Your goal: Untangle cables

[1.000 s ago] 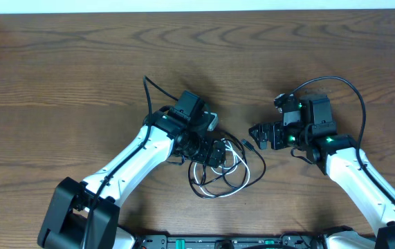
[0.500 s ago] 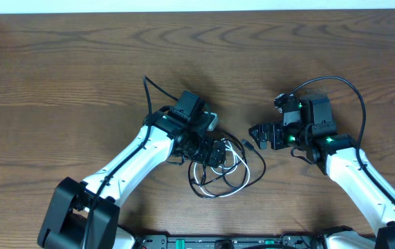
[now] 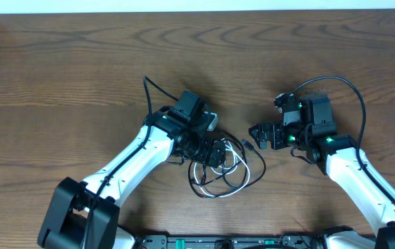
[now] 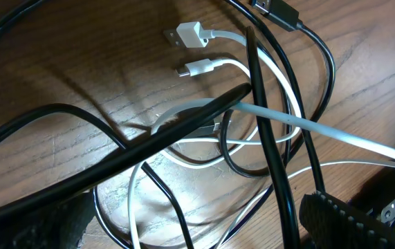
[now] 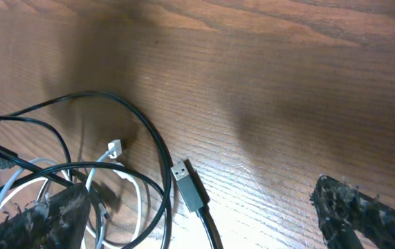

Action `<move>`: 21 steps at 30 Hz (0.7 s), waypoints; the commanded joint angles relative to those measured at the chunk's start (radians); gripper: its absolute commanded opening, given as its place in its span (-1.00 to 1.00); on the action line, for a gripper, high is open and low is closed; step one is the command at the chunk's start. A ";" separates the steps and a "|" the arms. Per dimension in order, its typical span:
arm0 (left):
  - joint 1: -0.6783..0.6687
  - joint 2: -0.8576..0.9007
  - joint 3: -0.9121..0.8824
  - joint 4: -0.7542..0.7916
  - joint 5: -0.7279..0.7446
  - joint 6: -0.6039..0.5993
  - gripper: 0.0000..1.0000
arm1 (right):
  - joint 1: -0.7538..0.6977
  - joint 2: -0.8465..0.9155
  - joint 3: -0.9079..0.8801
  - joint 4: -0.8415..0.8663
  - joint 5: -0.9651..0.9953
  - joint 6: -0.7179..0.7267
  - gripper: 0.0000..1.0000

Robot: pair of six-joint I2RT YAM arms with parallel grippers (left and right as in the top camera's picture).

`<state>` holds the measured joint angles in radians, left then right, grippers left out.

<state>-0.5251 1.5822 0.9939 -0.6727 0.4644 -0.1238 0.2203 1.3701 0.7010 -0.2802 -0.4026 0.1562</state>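
Note:
The cables lie in one tangle [image 3: 226, 171] at the table's front middle: black loops wound through a white cord. My left gripper [image 3: 214, 153] is low over the tangle's left side. In the left wrist view it is open [image 4: 190, 232], with black cord [image 4: 266, 138] and white cord [image 4: 280, 83] crossing between its fingers. Two white plugs [image 4: 187, 34] lie beyond it. My right gripper [image 3: 258, 135] is open just right of the tangle. In the right wrist view [image 5: 200, 221] a black USB plug [image 5: 189, 185] lies between its fingers, not held.
Thick black wires [image 3: 149, 90] run from the arms, one arching behind the right arm [image 3: 353, 90] and one behind the left arm. The brown wooden table [image 3: 79, 62] stretches to a white edge at the back.

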 commanded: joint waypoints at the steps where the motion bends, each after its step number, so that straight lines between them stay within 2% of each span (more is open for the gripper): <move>1: 0.003 0.004 0.025 0.000 -0.010 0.006 1.00 | 0.003 0.005 0.004 0.002 0.008 0.003 0.98; 5: 0.003 0.004 0.025 0.000 -0.010 0.006 1.00 | 0.003 0.005 0.004 0.100 0.007 0.009 0.98; 7: 0.003 0.004 0.024 0.001 -0.014 0.006 1.00 | 0.003 0.005 0.004 0.173 -0.003 0.076 0.98; 10: 0.003 0.004 0.025 0.001 -0.059 0.006 1.00 | 0.003 0.005 0.004 0.215 -0.103 0.313 0.99; 12: 0.003 0.004 0.025 0.009 -0.085 0.006 1.00 | 0.003 0.005 0.004 0.190 -0.158 0.397 0.99; 21: 0.003 0.004 0.025 0.032 -0.115 0.006 1.00 | 0.003 0.005 0.004 0.131 -0.157 0.419 0.98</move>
<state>-0.5251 1.5822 0.9939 -0.6392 0.3706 -0.1242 0.2203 1.3705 0.7010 -0.1486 -0.5335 0.5335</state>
